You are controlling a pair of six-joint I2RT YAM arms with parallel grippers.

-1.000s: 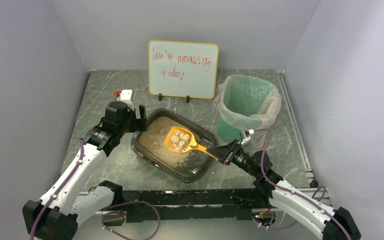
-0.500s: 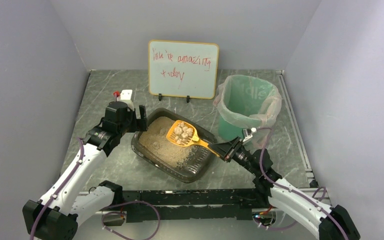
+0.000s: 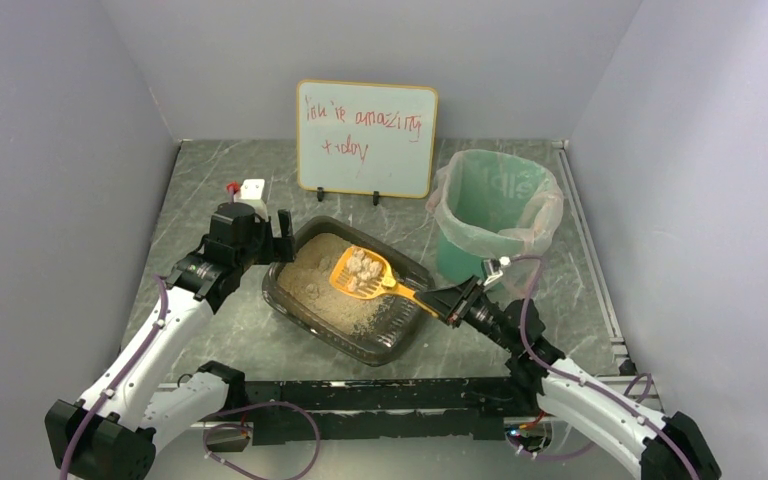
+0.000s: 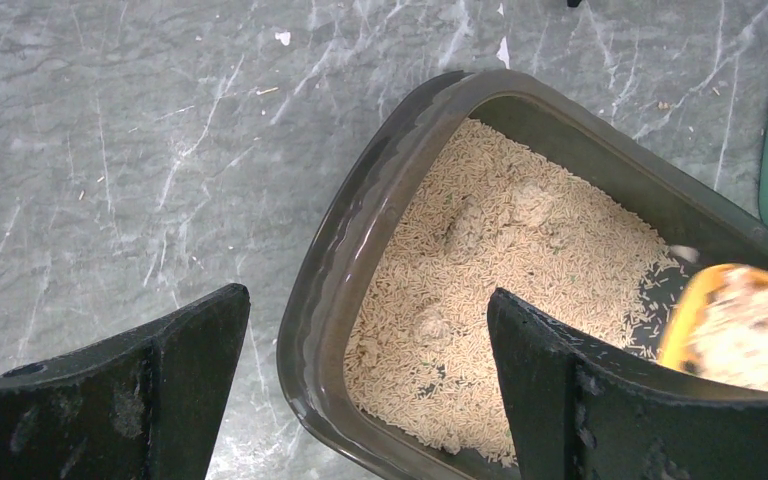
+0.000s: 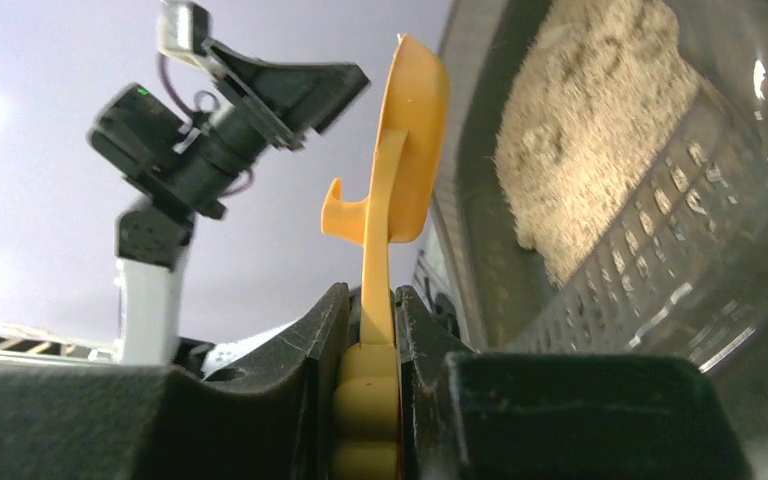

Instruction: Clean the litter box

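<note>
The litter box (image 3: 392, 328) lies mid-surface (image 3: 222, 342), set aslant, with sandy litter inside and its ridged end toward 5 o'clock. The right fingers (image 5: 305, 345) are clamped on the handle of an orange scoop (image 3: 362, 273), which hangs over the box with pale clumps (image 3: 364, 264) in its bowl. The left fingers (image 4: 190, 350) stand wide apart at the box's 10 o'clock end, held above its rim and holding nothing. A lined green bin (image 3: 495, 205) stands at the box's 2 o'clock, and a whiteboard (image 3: 367, 137) at 12.

2 white arms (image 3: 150, 345), black joints, purple cables (image 3: 163, 295)
</note>
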